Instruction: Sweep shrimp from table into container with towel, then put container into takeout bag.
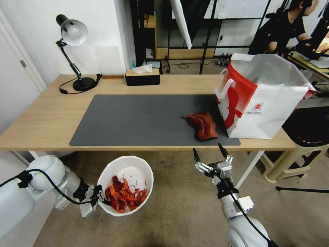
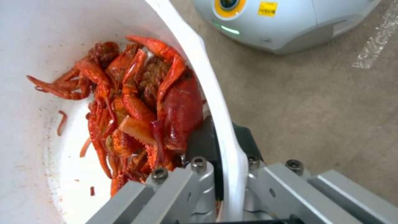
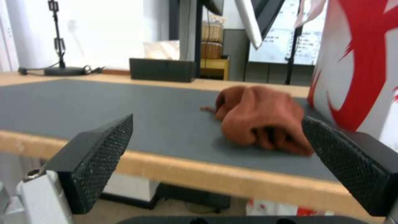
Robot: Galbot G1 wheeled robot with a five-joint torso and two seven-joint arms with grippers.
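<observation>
Shrimp [image 1: 124, 196] fill the container [image 1: 135, 168], its rim clamped by the left gripper [image 1: 97, 199] below the table [image 1: 41, 116]; right gripper [image 1: 209, 153] gapes empty near the towel [image 1: 204, 124].

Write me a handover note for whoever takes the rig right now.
Left gripper: shut on the container rim, held below the table edge.
Right gripper: open, empty, just off the table front, facing the towel.
Shrimp: all in the container; mat bare.
Towel lies on the mat beside the bag, which stands open.
Done: sweeping. Left: container into bag.
</observation>
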